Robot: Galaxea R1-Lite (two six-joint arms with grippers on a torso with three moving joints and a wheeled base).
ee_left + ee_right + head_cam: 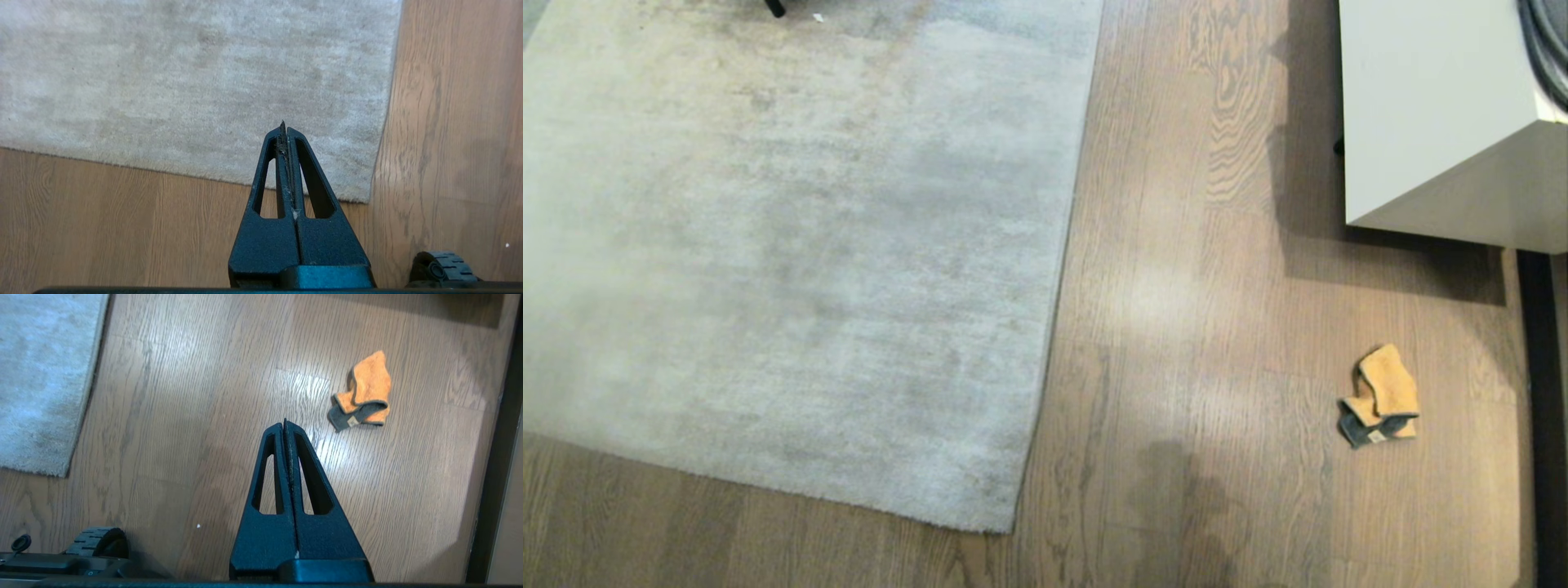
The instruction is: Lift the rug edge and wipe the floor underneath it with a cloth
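The rug edge (1058,269) lies flat, running away from the clenched, empty left gripper (284,126), its corner just beside the tips. The cloth (361,394) lies crumpled on open floor (212,416) just beyond the clenched right gripper (284,424).

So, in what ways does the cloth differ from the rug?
The cloth is small and orange with a grey part; the rug is very large and pale grey. The cloth lies crumpled and folded; the rug lies flat, its edge not lifted. The cloth is near the white cabinet; the rug is far to its left. Both rest on the floor, untouched.
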